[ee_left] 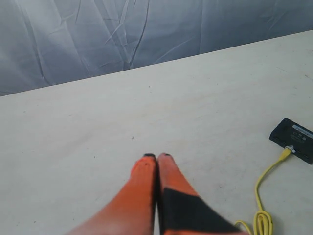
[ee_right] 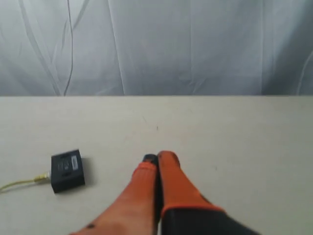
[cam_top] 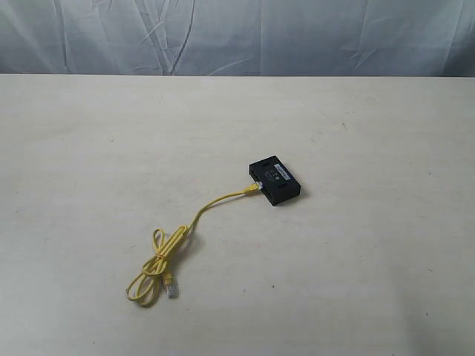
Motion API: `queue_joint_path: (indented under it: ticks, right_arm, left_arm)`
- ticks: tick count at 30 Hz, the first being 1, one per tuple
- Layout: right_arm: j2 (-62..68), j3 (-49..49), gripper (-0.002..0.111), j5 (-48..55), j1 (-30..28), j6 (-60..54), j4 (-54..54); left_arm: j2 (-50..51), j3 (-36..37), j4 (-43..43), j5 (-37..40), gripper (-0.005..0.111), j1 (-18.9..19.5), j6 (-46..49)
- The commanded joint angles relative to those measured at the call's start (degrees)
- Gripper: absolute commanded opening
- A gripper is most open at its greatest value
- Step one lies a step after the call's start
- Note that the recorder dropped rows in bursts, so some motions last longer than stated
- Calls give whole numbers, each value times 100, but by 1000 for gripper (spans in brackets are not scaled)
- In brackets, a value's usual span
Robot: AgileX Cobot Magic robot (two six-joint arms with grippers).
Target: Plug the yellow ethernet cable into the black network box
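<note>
the black box is lying near the middle of the table. the yellow cable is meeting its side with one plug and trailing off to a loose coil, where the other plug is lying free. the left gripper is hovering with its fingers pressed together, holding nothing. the right gripper is doing the same, apart from the box.

Yellow ethernet cable enters black network box.

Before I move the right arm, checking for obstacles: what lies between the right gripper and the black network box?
Nothing but bare table; the right wrist view shows that stretch from the right gripper to the black network box.
</note>
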Motion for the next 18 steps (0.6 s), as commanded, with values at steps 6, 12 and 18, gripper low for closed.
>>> queue_joint_path:
  ticks: [6, 12, 18]
  right_arm:
    - [-45, 1154, -1, -622, -23, 0, -54]
    - [-45, 1154, -1, -648, -23, 0, -15]
    - [-45, 1154, -1, -648, -23, 0, -15]
  left_arm:
    - [-31, 15, 19, -34, 0, 15, -2]
    - [-31, 15, 19, -34, 0, 15, -2]
    - [-31, 15, 19, -34, 0, 15, -2]
